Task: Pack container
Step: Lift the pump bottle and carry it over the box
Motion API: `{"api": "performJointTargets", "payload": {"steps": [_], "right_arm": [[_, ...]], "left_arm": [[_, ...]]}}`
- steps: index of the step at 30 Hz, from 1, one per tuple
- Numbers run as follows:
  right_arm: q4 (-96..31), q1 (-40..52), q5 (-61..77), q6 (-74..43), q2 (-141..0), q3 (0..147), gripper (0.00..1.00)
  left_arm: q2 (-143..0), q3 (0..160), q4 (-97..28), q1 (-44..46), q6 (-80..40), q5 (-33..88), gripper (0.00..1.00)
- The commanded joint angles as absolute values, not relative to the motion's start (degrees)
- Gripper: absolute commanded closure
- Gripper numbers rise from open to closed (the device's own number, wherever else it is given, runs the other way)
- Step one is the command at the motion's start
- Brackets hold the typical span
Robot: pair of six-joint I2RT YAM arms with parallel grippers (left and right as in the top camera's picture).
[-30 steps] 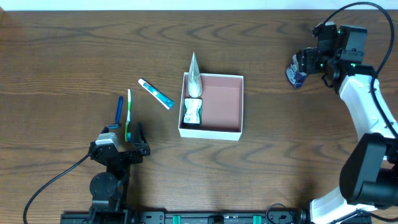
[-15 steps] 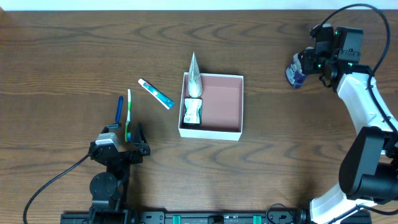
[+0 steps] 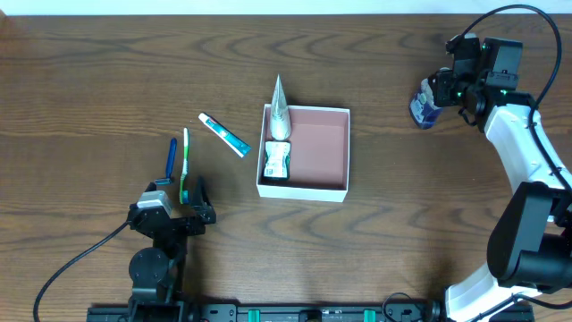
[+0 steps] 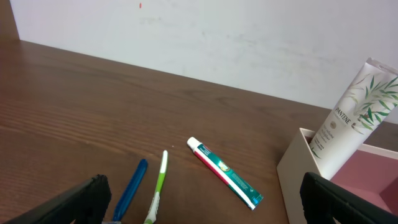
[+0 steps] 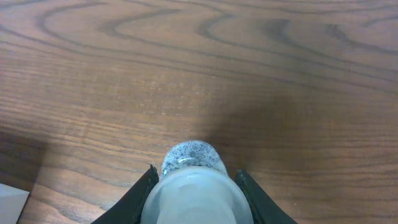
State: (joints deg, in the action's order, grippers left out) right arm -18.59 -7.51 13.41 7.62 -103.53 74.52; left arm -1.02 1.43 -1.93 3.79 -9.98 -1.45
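Packing is partly done, by our reading. The container sits mid-table; its reddish floor is bare over the right half. Along its left wall there are two items in: a Pantene tube, propped with its tip poking out over the far-left corner, and a small white-and-green packet lying flat near of it. Left to go, as far as we can see, are the toothpaste tube just left of the box, the green toothbrush and a slim blue item beside it (razor or brush, we cannot tell), plus a small bottle at the far right. The right gripper is reached out to the far-right part of the table, well apart from the box, wrist angled down; the wrist view shows its fingers pressed against both sides of the bottle, so we take it as grasping that. The left gripper is held well above the table at the near left, just near of the toothbrush, jaws spread wide with nothing between them.
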Motion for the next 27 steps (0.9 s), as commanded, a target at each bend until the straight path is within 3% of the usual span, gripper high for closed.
{"api": "performJointTargets", "payload": {"steps": [1, 11, 19, 27], "right_arm": [[-19.07, -6.83, 13.96, 3.95, -100.55, 75.26, 0.81], [-23.92, -1.3, 7.88, -6.79, -86.98, 75.35, 0.91], [-30.68, 10.33, -6.92, -16.14, -75.2, 75.35, 0.91], [-35.81, 20.8, -15.05, -28.99, -74.13, 75.31, 0.95]], "left_arm": [[-1.04, 0.23, -4.05, 3.7, -8.8, -1.91, 0.02], [-1.04, 0.23, -4.05, 3.7, -8.8, -1.89, 0.02], [-1.04, 0.23, -4.05, 3.7, -8.8, -1.91, 0.02], [-1.04, 0.23, -4.05, 3.7, -8.8, -1.91, 0.02]]}}
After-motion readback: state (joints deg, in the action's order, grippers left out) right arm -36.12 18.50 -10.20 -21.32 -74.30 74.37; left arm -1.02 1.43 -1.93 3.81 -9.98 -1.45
